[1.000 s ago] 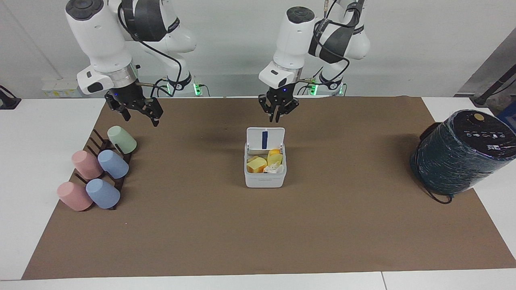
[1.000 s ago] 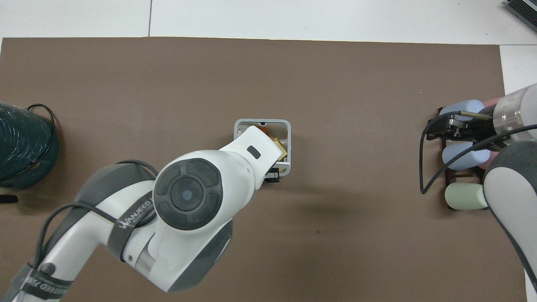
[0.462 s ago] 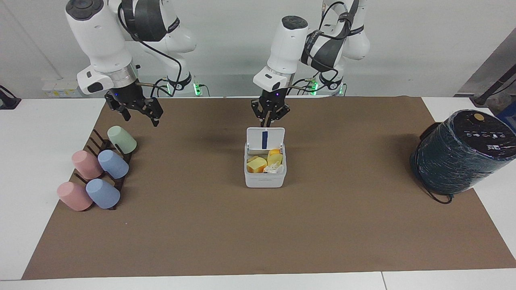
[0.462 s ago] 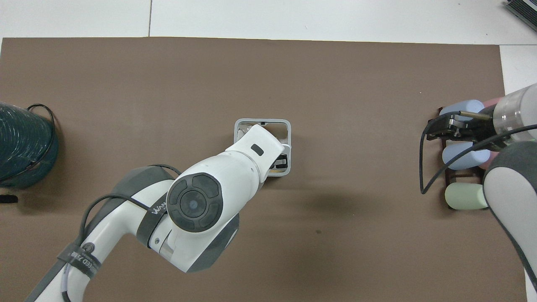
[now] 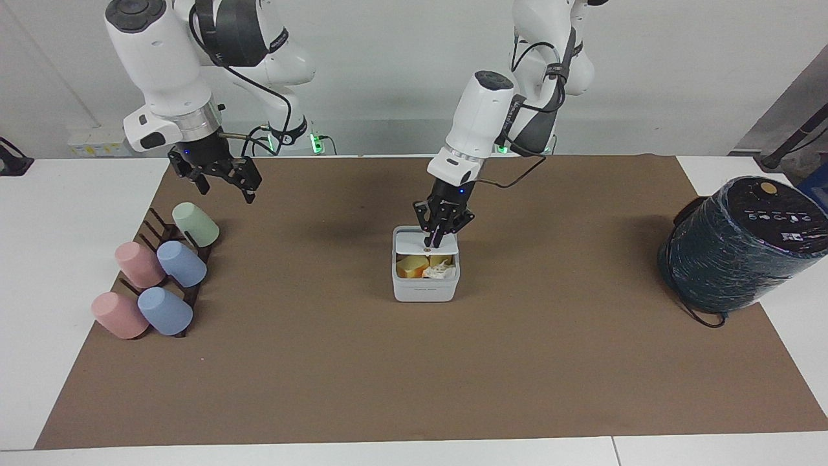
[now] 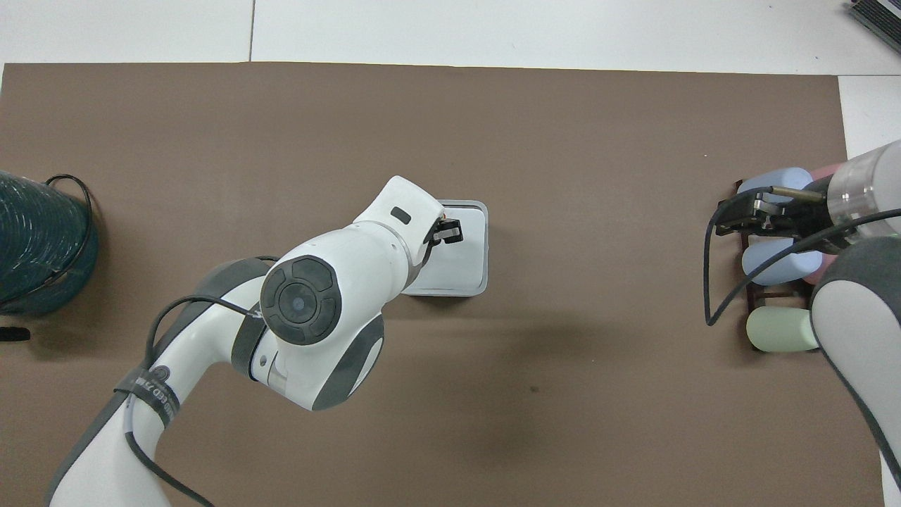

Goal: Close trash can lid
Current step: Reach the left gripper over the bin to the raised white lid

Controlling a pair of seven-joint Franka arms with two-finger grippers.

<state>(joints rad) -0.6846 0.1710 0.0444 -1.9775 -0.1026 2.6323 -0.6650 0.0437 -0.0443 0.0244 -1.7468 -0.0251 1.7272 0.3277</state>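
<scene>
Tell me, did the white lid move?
Yes. The white square hinged lid has swung down from upright, partly covering the small white plastic trash can, left pincer pressing it.

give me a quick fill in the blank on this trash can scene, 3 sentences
1. The left gripper presses on the lid of the trash can, which is ____ closed.
2. The right gripper waits over the rack of ____.
3. The scraps showing inside the trash can are mostly ____ in colour.

Missing words: partly; cups; yellow

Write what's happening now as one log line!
left gripper: pressing lid down | trash can: half shut | right gripper: waiting over cups
</scene>
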